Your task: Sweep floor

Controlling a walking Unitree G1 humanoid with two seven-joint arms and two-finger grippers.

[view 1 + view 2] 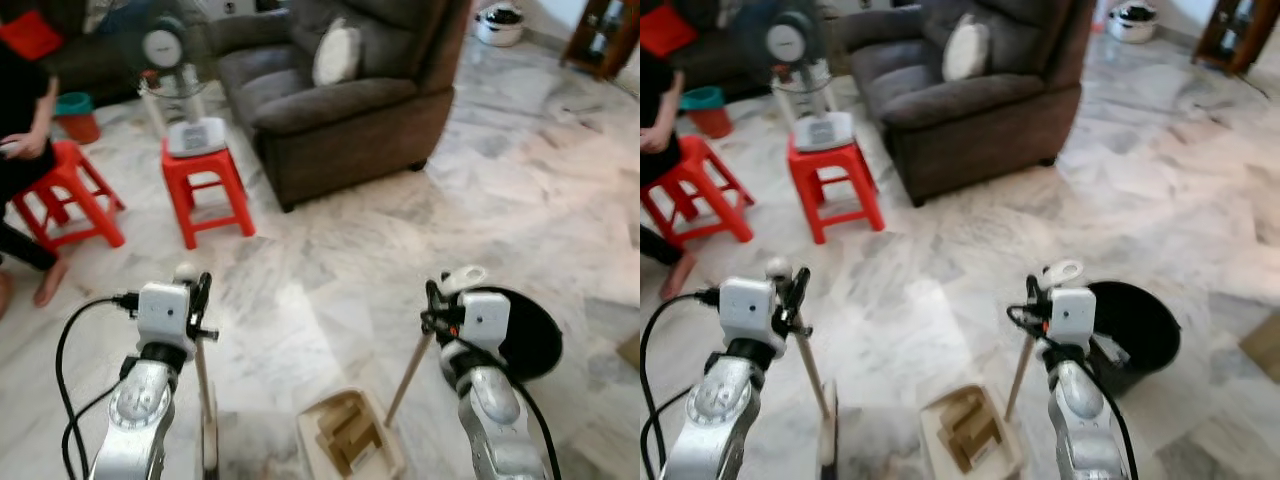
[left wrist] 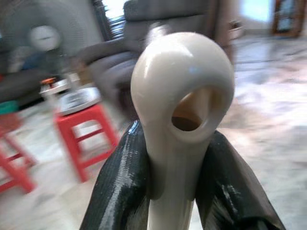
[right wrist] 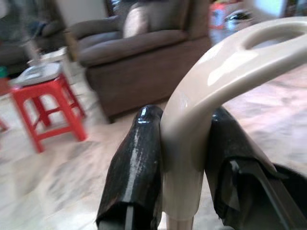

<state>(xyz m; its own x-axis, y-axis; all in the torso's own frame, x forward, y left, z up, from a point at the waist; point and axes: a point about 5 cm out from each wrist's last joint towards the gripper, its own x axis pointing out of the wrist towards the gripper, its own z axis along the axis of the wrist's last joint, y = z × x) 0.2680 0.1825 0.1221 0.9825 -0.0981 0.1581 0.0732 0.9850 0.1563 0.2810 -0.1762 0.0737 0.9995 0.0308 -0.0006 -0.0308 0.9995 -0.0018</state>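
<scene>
Between the grippers lies open marble floor [image 1: 330, 260], edged by armchair [image 1: 340, 100].

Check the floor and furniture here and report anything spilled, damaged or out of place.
Nothing looks spilled or damaged. The dustpan already holds brown scraps; the black bin stands upright beside the right gripper. A fan perched on a red stool is the only unusual placement.

floor [image 1: 520, 190]: white marble, grey veining. armchair [image 1: 340, 95]: dark grey-brown; cushion [image 1: 336, 53] white. stools [image 1: 205, 190]: red. bin [image 1: 1135, 325]: black. dustpan [image 1: 350, 435] and broom handle [image 2: 180, 120]: cream. fingers [image 3: 134, 167]: glossy black.
</scene>
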